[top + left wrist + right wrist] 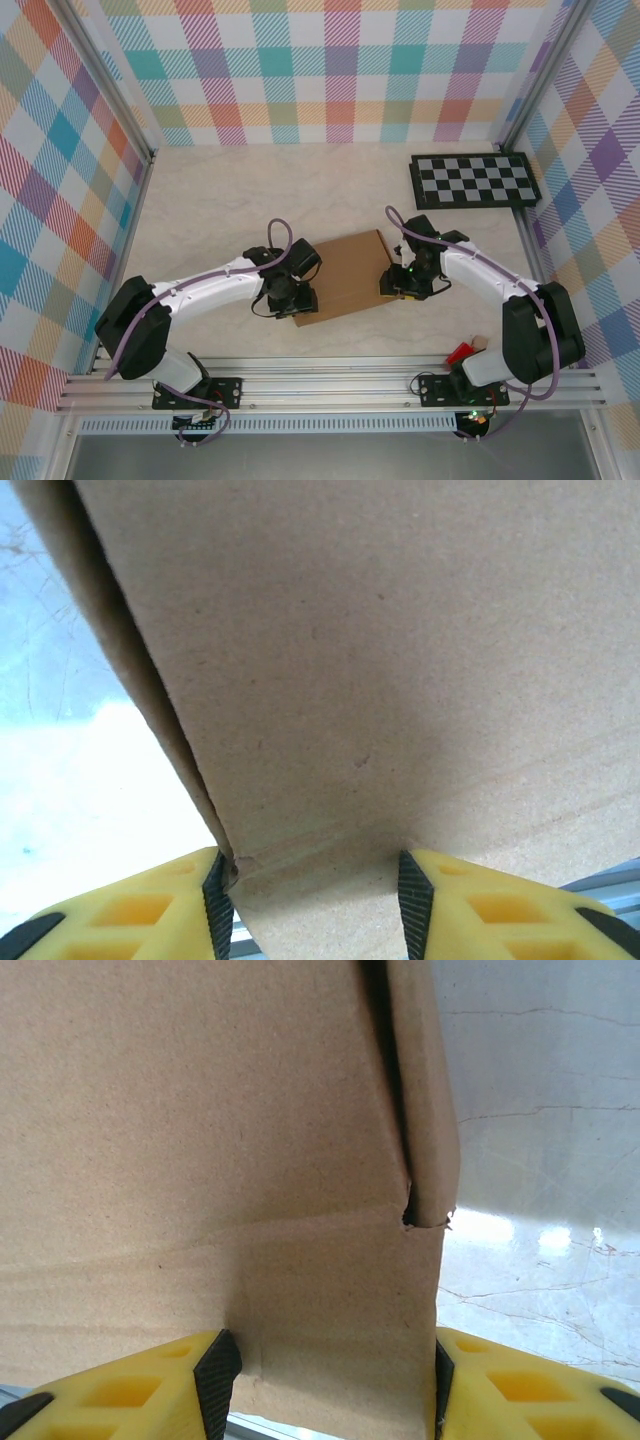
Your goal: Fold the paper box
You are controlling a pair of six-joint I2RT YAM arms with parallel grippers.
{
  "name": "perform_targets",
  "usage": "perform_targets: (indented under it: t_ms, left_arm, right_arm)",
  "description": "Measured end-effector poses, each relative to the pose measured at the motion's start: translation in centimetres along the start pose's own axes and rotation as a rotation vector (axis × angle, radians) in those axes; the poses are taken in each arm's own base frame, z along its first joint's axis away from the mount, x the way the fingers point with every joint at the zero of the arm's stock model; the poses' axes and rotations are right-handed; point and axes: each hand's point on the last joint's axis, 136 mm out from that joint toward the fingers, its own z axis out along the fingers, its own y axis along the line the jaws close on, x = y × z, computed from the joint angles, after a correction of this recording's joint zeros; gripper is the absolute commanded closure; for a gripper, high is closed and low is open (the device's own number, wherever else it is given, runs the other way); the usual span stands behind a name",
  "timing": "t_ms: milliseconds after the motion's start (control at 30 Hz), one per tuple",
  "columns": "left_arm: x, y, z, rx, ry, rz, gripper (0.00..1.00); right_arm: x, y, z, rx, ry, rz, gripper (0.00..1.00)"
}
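The paper box (347, 274) is plain brown cardboard, folded into a shallow closed shape and lying mid-table between the two arms. My left gripper (293, 299) is at its near-left corner. In the left wrist view the cardboard (380, 660) spans the gap between the jaws, and the right black pad is over its broad face; the left gripper (315, 892) is part open, not shut on it. My right gripper (398, 283) is at the box's right end. There a cardboard panel (200, 1130) with a side flap (425, 1110) sits between the jaws, the right gripper (330, 1375) still part open.
A black-and-white checkerboard panel (475, 180) lies at the back right. Plaid walls enclose the table on three sides. An aluminium rail (330, 385) runs along the near edge, with a small red object (460, 353) by the right arm's base.
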Motion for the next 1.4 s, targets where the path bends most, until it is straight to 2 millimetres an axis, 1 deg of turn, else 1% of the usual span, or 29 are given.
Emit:
perform_targets:
  t_ms: [267,300,367,433,533,600,667,767,867,967,1167,1333,1400]
  left_arm:
    - [-0.2,-0.7,-0.9,0.011,-0.002,-0.073,0.53]
    - [-0.2,-0.7,-0.9,0.012,-0.002,-0.078,0.51]
    - [-0.2,-0.8,-0.9,0.014,0.001,-0.092,0.43]
    - [-0.3,-0.9,-1.2,0.016,-0.002,-0.101,0.39]
    - [-0.8,-1.4,-1.8,0.01,-0.014,-0.096,0.4]
    - [-1.4,-1.8,-2.1,-0.01,-0.018,-0.084,0.44]
    - [-2.4,-2.0,-1.7,-0.045,-0.01,-0.075,0.47]
    - [-4.5,-1.9,-0.6,-0.102,0.001,-0.057,0.5]
    - [-6.5,-1.9,0.4,-0.136,0.004,-0.028,0.49]
    - [-7.6,-1.7,0.9,-0.138,0.01,-0.014,0.49]
    - [-8.2,-2.0,1.0,-0.084,0.026,-0.075,0.43]
    - [-7.6,-2.5,1.6,-0.035,0.055,-0.173,0.41]
    - [-7.4,-2.8,1.5,-0.019,0.064,-0.203,0.38]
  right_arm:
    - [-0.2,-0.3,-0.1,0.016,-0.009,0.004,0.48]
    - [-0.2,-0.3,-0.1,0.017,-0.01,0.004,0.48]
    - [-0.3,-0.3,-0.2,0.016,-0.011,0.005,0.48]
    - [-0.3,-0.2,-0.2,0.012,-0.01,0.008,0.49]
    - [-0.3,-0.2,-0.2,0.01,-0.013,0.026,0.5]
    - [-0.5,-0.2,-0.2,0.013,-0.021,0.043,0.5]
    - [-0.9,-0.5,-0.2,0.024,-0.039,0.065,0.5]
    - [-1.5,-0.8,-0.4,0.04,-0.072,0.101,0.5]
    - [-2.1,-1.1,-0.5,0.057,-0.103,0.133,0.51]
    - [-2.7,-1.0,-0.5,0.054,-0.127,0.16,0.51]
    - [-3.6,-0.9,-0.7,0.051,-0.169,0.201,0.51]
    - [-3.9,-1.4,-0.7,0.077,-0.186,0.213,0.51]
    - [-4.0,-1.4,-0.7,0.081,-0.187,0.214,0.51]
